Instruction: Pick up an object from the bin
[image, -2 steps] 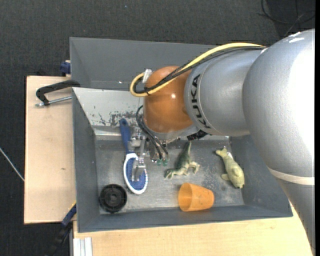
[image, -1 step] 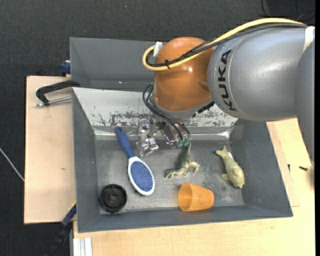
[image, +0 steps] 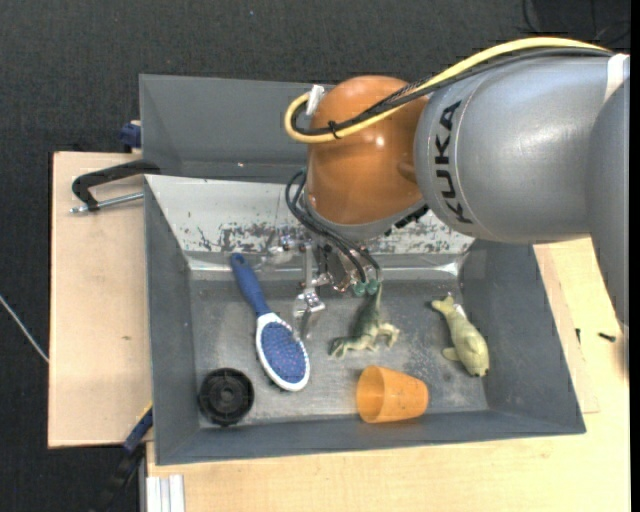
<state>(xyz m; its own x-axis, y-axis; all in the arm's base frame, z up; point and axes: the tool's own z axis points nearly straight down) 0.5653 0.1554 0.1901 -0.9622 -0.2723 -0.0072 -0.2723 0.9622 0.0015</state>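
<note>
My gripper (image: 335, 290) hangs below the orange wrist cover, low over the middle of the bin near its back wall. Its fingers stand open, with nothing between them. A green and tan toy dinosaur (image: 366, 330) lies just to the front right of it, its raised green end reaching up beside the right finger (image: 357, 282). To the left lies a blue hairbrush (image: 272, 335), handle pointing at the back left and oval head toward the front. The left finger (image: 309, 299) is a little to the right of the brush handle.
An orange cup (image: 391, 394) lies on its side at the front, right of middle. A black round cap (image: 224, 393) sits in the front left corner. A yellowish toy sea animal (image: 462, 337) lies at the right. The arm covers the back right of the bin.
</note>
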